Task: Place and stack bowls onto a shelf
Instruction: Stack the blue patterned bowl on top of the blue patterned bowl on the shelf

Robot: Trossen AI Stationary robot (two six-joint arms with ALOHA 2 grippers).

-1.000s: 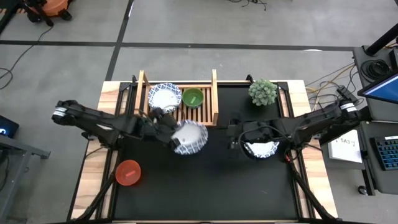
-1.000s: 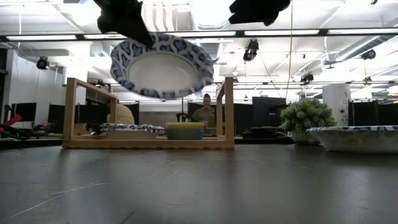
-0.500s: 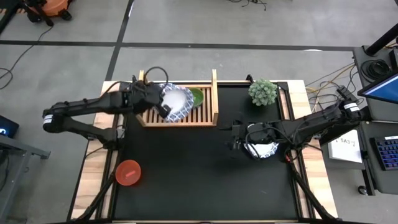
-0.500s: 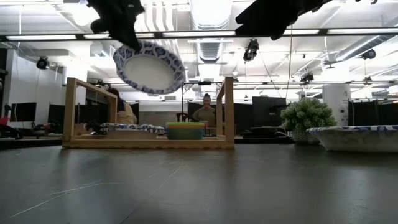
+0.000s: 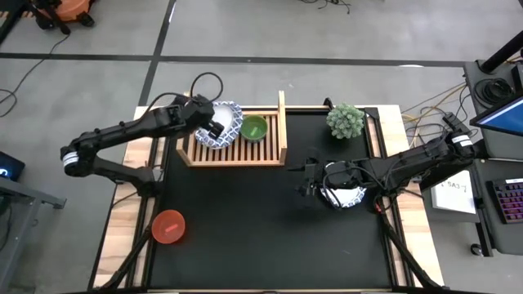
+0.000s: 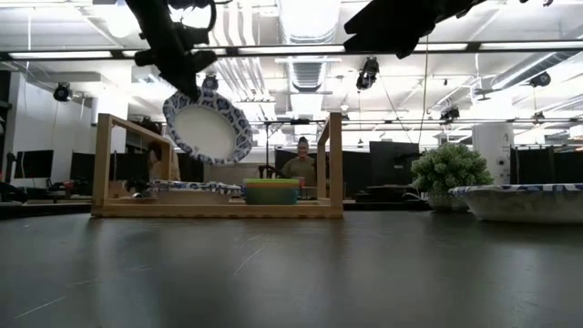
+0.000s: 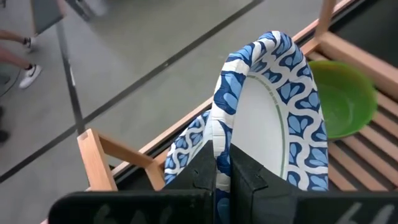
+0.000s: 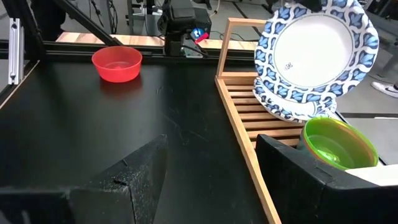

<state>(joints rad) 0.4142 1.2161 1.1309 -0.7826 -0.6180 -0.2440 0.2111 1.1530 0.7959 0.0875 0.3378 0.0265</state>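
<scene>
A wide white bowl (image 5: 222, 129) with a blue patterned rim is pinched by the left gripper (image 7: 222, 177) and held tilted over the slatted wooden shelf (image 5: 263, 152) (a green bowl (image 5: 253, 128) sits there). The right gripper (image 8: 211, 163) is spread open above another patterned bowl (image 5: 343, 196).

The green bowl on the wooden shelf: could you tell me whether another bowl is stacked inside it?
No, the green bowl sits empty on the shelf, with the patterned bowls beside it.

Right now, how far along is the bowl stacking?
Done: one patterned bowl and the green bowl sit on the shelf. In hand: the left tool holds a second patterned bowl, tilted, above the first. Left: the patterned bowl under the open right tool, and the red bowl on the table.
</scene>
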